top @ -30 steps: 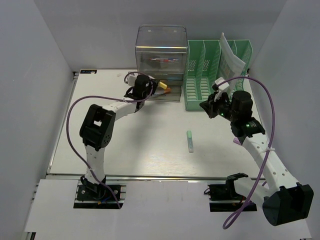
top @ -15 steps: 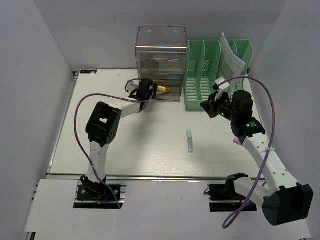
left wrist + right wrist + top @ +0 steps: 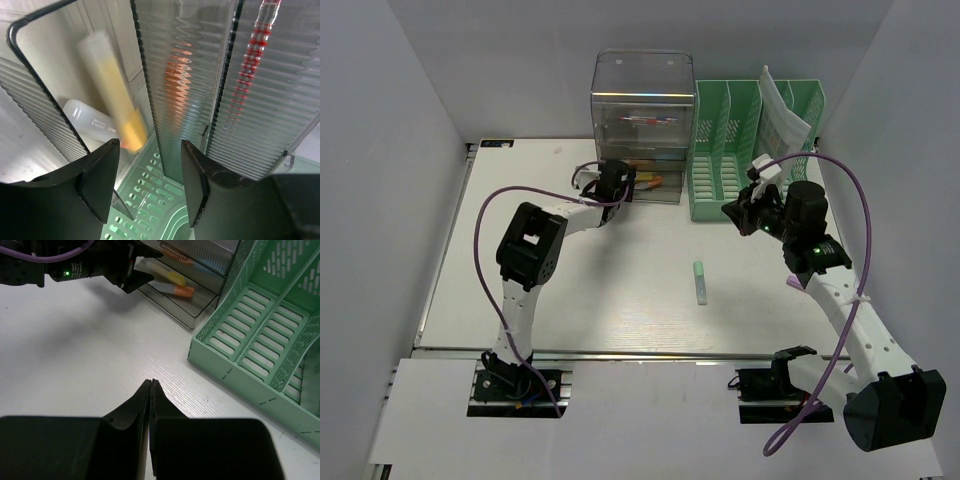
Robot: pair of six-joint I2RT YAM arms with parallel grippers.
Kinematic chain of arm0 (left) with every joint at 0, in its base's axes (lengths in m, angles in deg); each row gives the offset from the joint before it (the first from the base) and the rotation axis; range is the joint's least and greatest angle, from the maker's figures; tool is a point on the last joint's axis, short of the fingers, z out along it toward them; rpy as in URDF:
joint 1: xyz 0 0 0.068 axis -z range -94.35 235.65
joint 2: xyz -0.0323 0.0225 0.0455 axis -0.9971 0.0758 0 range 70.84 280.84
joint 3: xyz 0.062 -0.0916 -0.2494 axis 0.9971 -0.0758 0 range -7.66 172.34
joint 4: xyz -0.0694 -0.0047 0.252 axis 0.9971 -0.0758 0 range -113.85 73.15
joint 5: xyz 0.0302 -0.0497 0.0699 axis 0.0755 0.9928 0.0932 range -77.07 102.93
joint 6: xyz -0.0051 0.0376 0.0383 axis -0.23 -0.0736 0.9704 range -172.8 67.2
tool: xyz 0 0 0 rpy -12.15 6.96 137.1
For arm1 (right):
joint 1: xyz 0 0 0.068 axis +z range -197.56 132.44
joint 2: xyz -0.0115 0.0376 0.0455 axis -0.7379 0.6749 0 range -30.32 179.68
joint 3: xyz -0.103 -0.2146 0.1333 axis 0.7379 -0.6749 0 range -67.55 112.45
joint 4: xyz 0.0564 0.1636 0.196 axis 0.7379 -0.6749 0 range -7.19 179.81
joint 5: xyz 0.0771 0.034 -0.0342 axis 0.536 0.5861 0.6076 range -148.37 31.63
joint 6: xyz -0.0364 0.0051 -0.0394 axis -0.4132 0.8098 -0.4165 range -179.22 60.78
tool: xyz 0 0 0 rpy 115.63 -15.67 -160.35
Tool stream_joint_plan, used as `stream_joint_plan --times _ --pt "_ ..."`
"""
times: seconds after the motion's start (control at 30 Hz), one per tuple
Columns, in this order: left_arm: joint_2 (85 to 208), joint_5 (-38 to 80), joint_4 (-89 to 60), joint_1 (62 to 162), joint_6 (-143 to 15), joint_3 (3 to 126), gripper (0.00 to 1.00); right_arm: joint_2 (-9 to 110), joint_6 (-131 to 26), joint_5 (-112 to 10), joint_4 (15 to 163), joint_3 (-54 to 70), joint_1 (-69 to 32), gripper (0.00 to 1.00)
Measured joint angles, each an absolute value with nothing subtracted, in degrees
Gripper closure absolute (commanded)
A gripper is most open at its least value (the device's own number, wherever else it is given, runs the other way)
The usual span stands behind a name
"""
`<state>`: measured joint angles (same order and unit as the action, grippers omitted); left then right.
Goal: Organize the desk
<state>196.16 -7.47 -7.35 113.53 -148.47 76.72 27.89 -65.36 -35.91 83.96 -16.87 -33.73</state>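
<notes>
The off-white desk [image 3: 570,290] holds a clear drawer unit [image 3: 642,100] at the back, its bottom drawer [image 3: 192,302] pulled out. My left gripper [image 3: 617,182] is at that drawer's mouth, open, with nothing between its fingers [image 3: 102,175]. A yellow marker with an orange end [image 3: 117,107] lies blurred in the drawer beside a white tube [image 3: 85,117]. It also shows in the drawer from the right wrist as the marker [image 3: 175,285]. A pale green highlighter [image 3: 699,282] lies on the desk's middle right. My right gripper [image 3: 151,384] hovers shut and empty above the desk, in front of the rack.
A green slotted file rack [image 3: 750,150] stands right of the drawer unit, with a sheet of paper [image 3: 782,108] in one slot. Red-marked pens [image 3: 255,45] show through the ribbed upper drawers. Grey walls close in on three sides.
The left gripper moved down at the drawer mouth and opened, letting go of the yellow marker, which now lies in the drawer. The right arm has not moved.
</notes>
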Motion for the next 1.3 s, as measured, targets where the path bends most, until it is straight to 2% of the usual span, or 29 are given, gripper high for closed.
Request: stream_joint_plan --times 0.17,0.27,0.3,0.33,0.37,0.43,0.47,0.53,0.63,0.67,0.8,1.03,1.2,1.3 --pt "196.00 -7.34 -5.21 113.53 -148.71 75.45 0.42 27.87 -65.36 -35.41 83.89 -17.59 -34.06 0.97" --pt "195.48 -6.29 -3.73 113.53 -148.50 74.12 0.48 27.89 -65.44 -35.04 83.85 -17.77 -34.28 0.90" --pt "194.76 -5.64 -3.16 113.53 -148.15 73.20 0.50 27.89 -65.57 -34.80 83.89 -17.77 -34.39 0.84" --pt "193.88 -4.87 -2.79 113.55 -147.73 72.35 0.57 27.89 -65.73 -34.47 83.87 -17.77 -34.48 0.79" --pt "192.70 -3.63 -2.02 113.53 -146.66 71.21 0.62 27.96 -65.75 -34.14 83.81 -17.77 -34.58 0.65" --pt "189.53 -0.43 -0.99 113.42 -144.04 68.98 0.82 28.28 -65.84 -33.37 83.65 -17.77 -34.87 0.51" --pt "187.50 2.41 0.16 113.09 -142.29 67.56 0.84 28.70 -66.03 -32.89 83.39 -17.75 -35.11 0.43" --pt "182.98 8.90 2.07 112.48 -138.62 64.46 0.84 30.06 -66.73 -31.82 82.32 -17.38 -35.39 0.42" --pt "175.52 21.12 4.25 110.27 -130.22 59.17 0.69 34.54 -68.04 -29.86 77.71 -14.93 -35.39 0.41" --pt "173.29 24.44 3.33 109.33 -126.49 58.14 0.55 36.44 -68.50 -29.35 76.00 -13.88 -35.26 0.40" --pt "166.15 33.55 -5.74 106.49 -108.37 57.42 0.26 44.59 -69.84 -29.11 68.55 -9.27 -33.64 0.39" --pt "154.52 36.46 -23.68 105.20 -81.35 56.85 0.13 56.76 -69.90 -35.58 60.07 -5.27 -26.61 0.36" --pt "145.95 29.75 -27.92 105.05 -73.29 50.89 0.03 63.43 -68.68 -42.53 56.79 -4.70 -22.28 0.32" --pt "141.97 25.49 -28.51 104.92 -71.10 47.37 0.02 64.63 -68.15 -45.55 55.22 -4.70 -21.38 0.32"
